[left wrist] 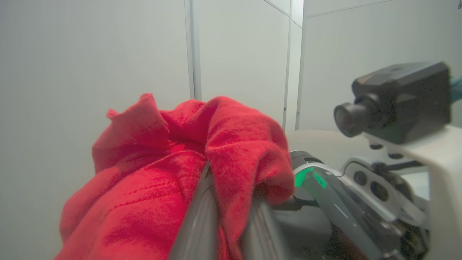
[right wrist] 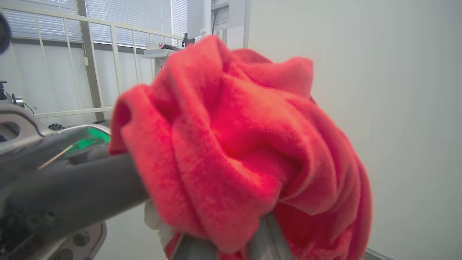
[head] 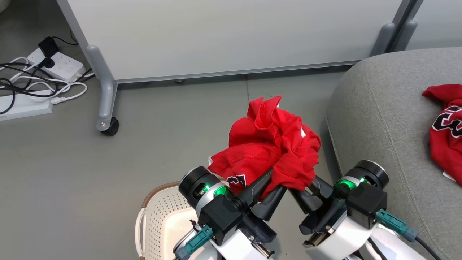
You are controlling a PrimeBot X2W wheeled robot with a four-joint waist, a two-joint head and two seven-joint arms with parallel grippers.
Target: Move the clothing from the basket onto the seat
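1. The red garment point(head: 274, 144) hangs bunched over the floor point(head: 162, 144), between the basket point(head: 158, 216) and the seat point(head: 379, 119), near the seat's left edge.
2. The left claw point(head: 276, 182) and right claw point(head: 306, 188) each pinch its lower folds, jaws narrow.
3. Best to swing both together past the seat's edge, towards the jersey point(head: 445, 126), before releasing.

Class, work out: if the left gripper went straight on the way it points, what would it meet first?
The left gripper would first meet the garment it grips; beyond that, probably the white panel.
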